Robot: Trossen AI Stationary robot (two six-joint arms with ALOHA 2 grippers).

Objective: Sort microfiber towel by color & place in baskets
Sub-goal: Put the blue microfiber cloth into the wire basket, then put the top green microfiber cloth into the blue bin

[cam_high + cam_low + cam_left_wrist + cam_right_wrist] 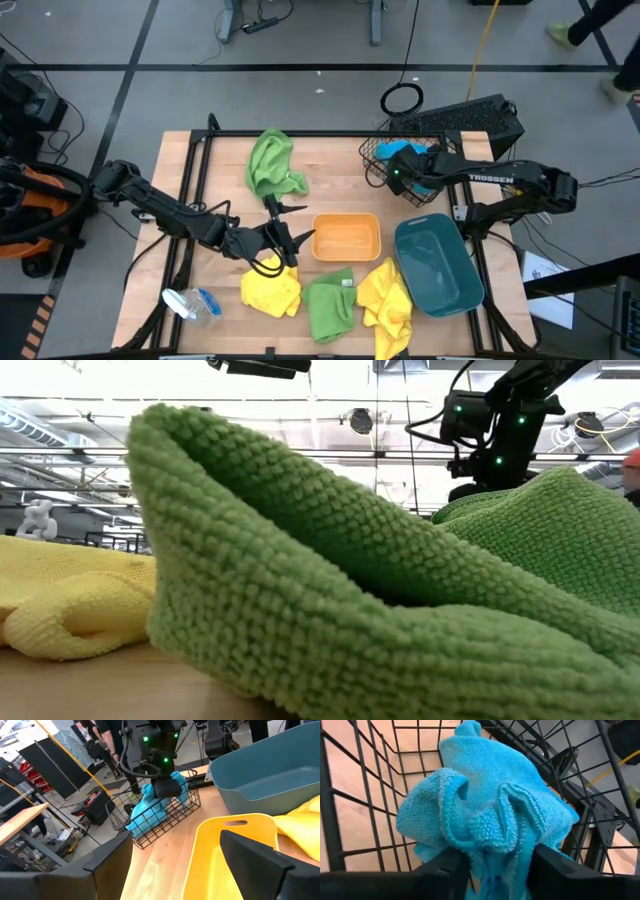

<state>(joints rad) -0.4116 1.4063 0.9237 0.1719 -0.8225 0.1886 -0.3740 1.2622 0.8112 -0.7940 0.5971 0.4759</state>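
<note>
Blue towel point(490, 815) between right fingers point(445, 870) (in basket point(365, 795))

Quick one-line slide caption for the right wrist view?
Right gripper straddling a blue towel inside the black wire basket.

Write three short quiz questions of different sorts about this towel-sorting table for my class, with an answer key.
1. True or false: the orange bin already holds a towel.
2. Multiple choice: where does the blue towel lie? A) in the teal bin B) in the wire basket C) on the bare table
3. Fill in: counting the high view, the towels outside the baskets are two yellow ones and ___ green ones.

Key
1. False: it is empty.
2. B: the right hand sits over it, one finger on each side of the cloth.
3. Two.
</note>
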